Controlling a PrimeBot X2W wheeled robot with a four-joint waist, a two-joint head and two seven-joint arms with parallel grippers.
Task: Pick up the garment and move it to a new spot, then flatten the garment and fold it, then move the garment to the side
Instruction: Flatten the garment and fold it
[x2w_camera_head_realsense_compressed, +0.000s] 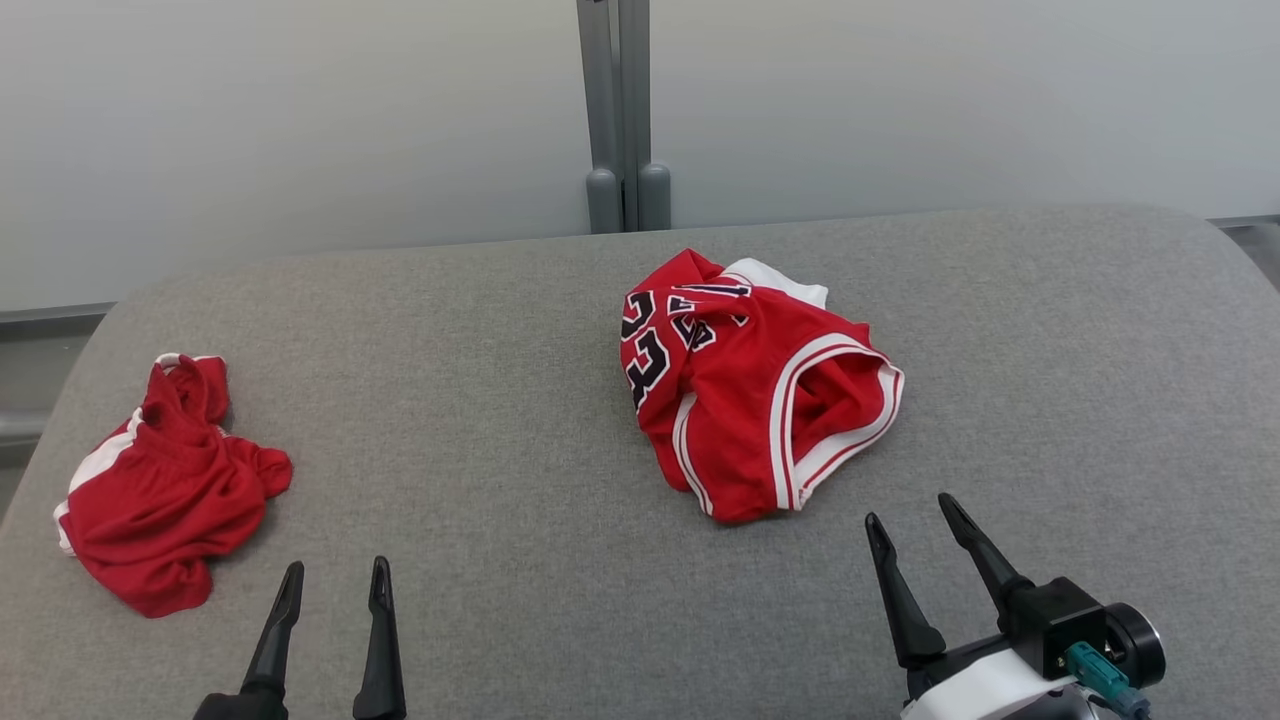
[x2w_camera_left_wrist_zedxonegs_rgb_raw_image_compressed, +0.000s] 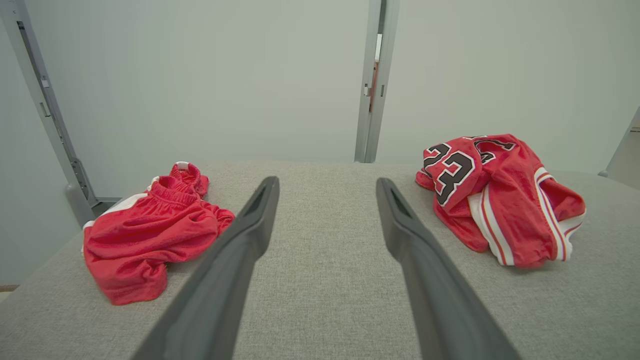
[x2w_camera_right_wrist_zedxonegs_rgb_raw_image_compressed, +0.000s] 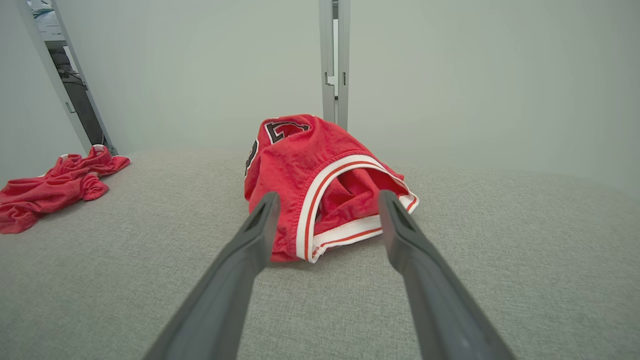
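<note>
Lying crumpled on the grey table, the red jersey with white trim and dark numbers is untouched. The right hand sits just short of the jersey's near edge, fingers apart and empty. The left hand, also spread and empty, is well to the jersey's left, near the bunched red shorts.
</note>
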